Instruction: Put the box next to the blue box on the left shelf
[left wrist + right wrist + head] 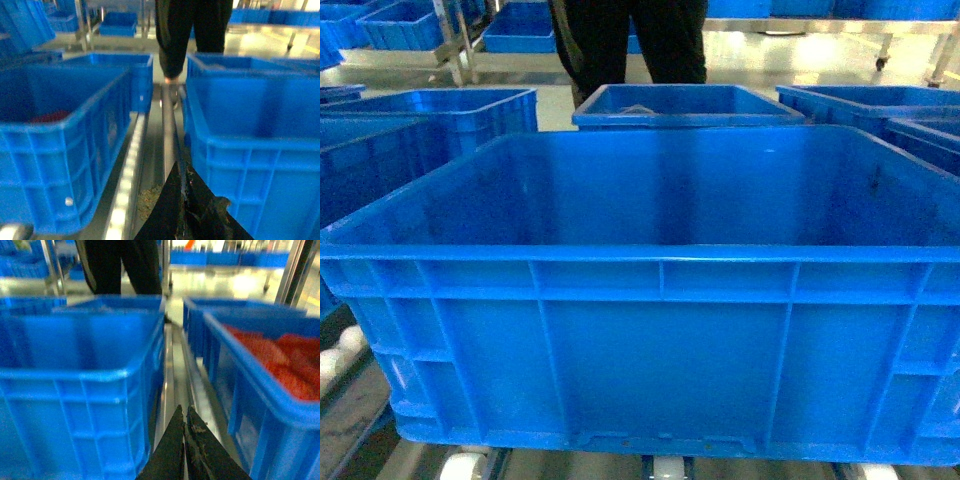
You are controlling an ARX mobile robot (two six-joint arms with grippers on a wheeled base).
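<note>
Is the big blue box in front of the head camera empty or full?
Empty. The box shows bare smooth inner walls down to where its near rim hides the floor.

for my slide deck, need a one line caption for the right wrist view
Shut right pincer over the rail gap between the box and a neighbouring crate holding red contents.

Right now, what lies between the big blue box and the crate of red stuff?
In the right wrist view, only a bare metal rail separates the box from the red-filled crate.
</note>
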